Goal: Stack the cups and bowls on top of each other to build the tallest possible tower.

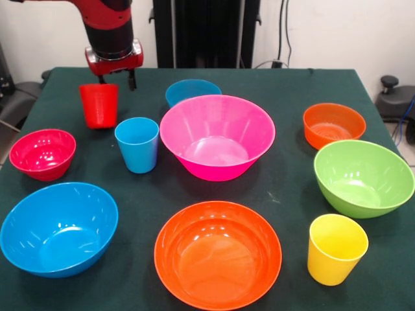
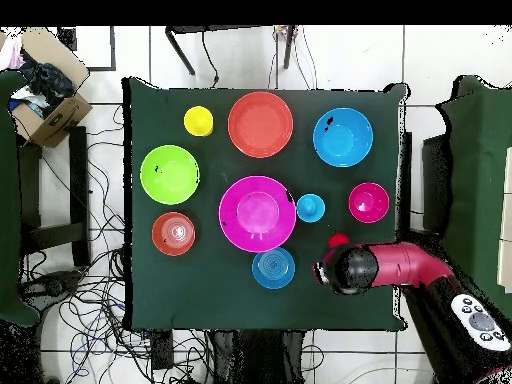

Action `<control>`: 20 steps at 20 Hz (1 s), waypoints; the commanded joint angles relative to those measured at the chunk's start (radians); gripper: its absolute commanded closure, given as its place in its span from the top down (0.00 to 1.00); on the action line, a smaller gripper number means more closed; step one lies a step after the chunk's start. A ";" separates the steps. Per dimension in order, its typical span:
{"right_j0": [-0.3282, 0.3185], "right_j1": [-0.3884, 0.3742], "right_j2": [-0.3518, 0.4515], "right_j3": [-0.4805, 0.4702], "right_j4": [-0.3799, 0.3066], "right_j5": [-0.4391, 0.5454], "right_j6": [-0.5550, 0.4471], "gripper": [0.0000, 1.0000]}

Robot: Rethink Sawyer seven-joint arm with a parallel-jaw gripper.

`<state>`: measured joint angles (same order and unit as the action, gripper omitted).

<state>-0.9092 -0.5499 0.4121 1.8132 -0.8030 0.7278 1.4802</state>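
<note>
Writing: none readable on any cup or bowl.
Arm (image 1: 109,26): reaches down from above, over the red cup (image 1: 99,105) (left of pink bowl (image 1: 217,136)).
Gripper (image 1: 117,82): fingers spread, holding nothing.
Light blue cup (image 1: 137,144): just left of pink bowl.

Dark green table (image 1: 285,194) under scattered bowls (image 1: 218,256) and cups (image 1: 137,144)

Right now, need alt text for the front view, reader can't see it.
A red and black robot arm's gripper hangs just above a red cup at the far left of a dark green table. Nothing is stacked: a large pink bowl sits mid-table, with a light blue cup, a yellow cup and six other bowls around it.
</note>
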 commanded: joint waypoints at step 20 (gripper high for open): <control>0.007 -0.065 0.140 0.001 -0.072 -0.209 -0.096 1.00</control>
<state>-0.9354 -0.6090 0.4903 1.8233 -0.8034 0.5928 1.4802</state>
